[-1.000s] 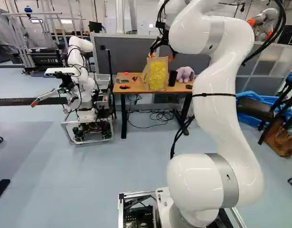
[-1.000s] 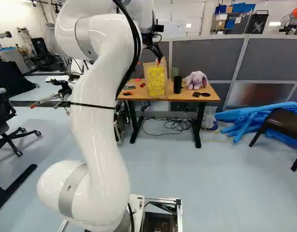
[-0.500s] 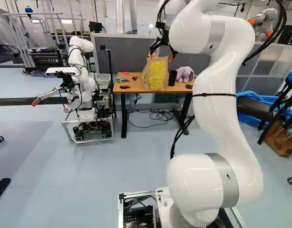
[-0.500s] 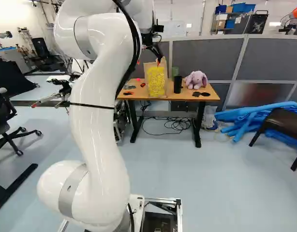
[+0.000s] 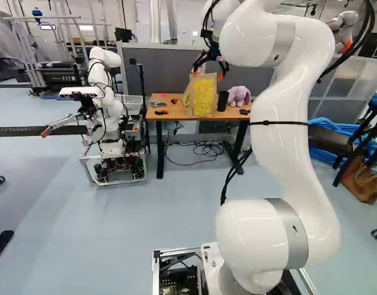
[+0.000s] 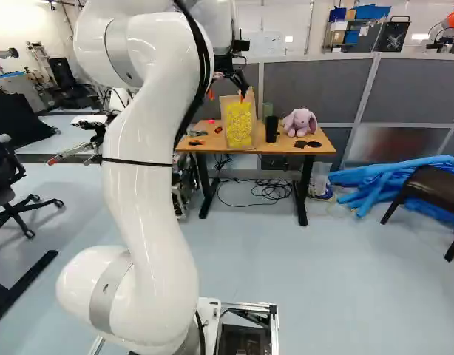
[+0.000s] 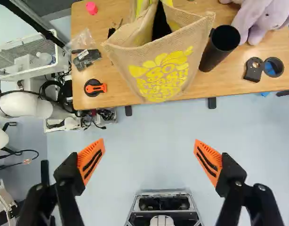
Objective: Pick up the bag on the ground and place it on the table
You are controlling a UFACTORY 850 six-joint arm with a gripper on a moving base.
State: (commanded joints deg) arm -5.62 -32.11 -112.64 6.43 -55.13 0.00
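The arm (image 5: 287, 157) is easing back towards its own base: over the last second its upper bend is shifting outward in both base views, while the room around it is holding its place, so the base itself is not driving. The gripper (image 7: 149, 141) is coming away with it, and a second orange tip is now showing in the right base view where only one was showing before. The jaws are standing wide apart with nothing between them, their orange pads (image 7: 91, 161) facing across bare air. The bag (image 7: 158, 75) is not following; it is standing upright on the table (image 7: 229, 81), close to the near edge, with its mouth gaping upward, just left of the black cup (image 7: 220, 47), the plush toy (image 7: 263, 18) sitting farther right. For the task, this is looking like the end of the placing: the bag is bearing its own weight and is seemingly needing nothing more than a clean retreat. The near edge is leaving little spare room, so a finger catching the rim could be tipping the bag forward; the arm should be keeping clear as it is withdrawing.
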